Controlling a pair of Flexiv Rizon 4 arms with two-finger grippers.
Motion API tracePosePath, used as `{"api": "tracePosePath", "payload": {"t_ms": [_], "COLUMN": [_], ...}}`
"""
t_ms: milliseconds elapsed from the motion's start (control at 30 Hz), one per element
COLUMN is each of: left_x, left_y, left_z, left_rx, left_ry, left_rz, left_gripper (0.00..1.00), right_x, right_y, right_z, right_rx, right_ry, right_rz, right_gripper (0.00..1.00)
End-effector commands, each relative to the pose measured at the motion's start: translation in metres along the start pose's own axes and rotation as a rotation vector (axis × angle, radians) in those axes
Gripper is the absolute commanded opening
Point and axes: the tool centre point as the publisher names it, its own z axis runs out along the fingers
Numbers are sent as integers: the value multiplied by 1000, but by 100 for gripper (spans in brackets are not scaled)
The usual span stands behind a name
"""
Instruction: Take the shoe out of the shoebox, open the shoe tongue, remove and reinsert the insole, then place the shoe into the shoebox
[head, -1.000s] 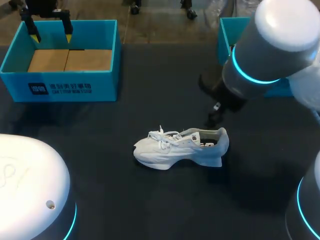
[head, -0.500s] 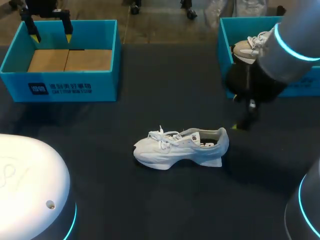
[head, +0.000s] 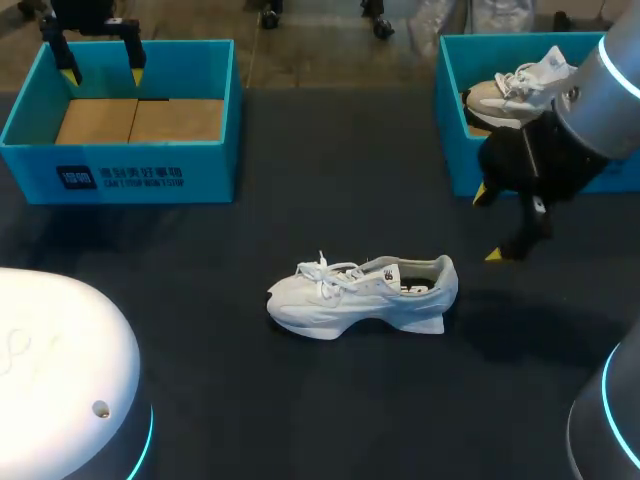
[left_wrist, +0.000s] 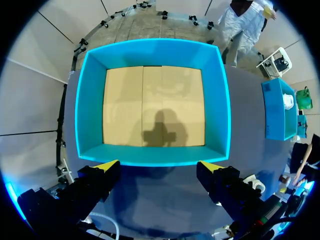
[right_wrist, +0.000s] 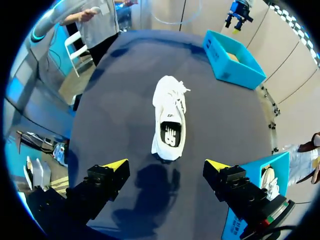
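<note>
Shoe (head: 365, 295) first: seen from the head view, one white shoe lies on its sole in the middle of the dark table (head: 250, 400), toe to the left. The right claw (head: 488, 224) hangs just off its heel end, not touching it, with its two yellow tips apart. I count two blue boxes. The left shoebox (head: 120, 175) sits at the far left with a brown floor inside. The right shoebox (head: 452, 130) sits at the far right, and a second shoe (head: 520, 85) lies in it. That makes two shoes. The left claw (head: 103, 72) hangs over the far wall of the left shoebox, tips apart.

From the left wrist view, the left claw (left_wrist: 159, 166) is wide open above the left shoebox (left_wrist: 90, 100), holding nothing.

From the right wrist view, the right claw (right_wrist: 165, 165) is wide open and the shoe (right_wrist: 170, 117) lies ahead of it, heel nearest, clear of both fingers. The right shoebox (right_wrist: 250, 200) is beside the claw.
</note>
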Motion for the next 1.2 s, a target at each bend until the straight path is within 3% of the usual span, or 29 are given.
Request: {"api": "tracePosePath", "payload": {"t_ms": [33,333,733,1033,1200], "left_x": [0,0,0,0,0], "left_y": [1,1,1,1,1], "left_z": [0,0,0,0,0], "left_rx": [1,1,1,1,1], "left_ry": [0,0,0,0,0], "left_rz": [0,0,0,0,0], "left_gripper": [100,100,100,100,100], "right_x": [0,4,5,-3,-8], "right_y": [-17,-39,-69,-84,-86], "right_z": [15,40,75,97,106], "right_rx": [-109,-291,-393,-523,-548], "right_ry": [12,21,50,15,-4], "right_rz": [-14,-42,-9,39,47], "right_gripper": [100,100,100,100,100]}}
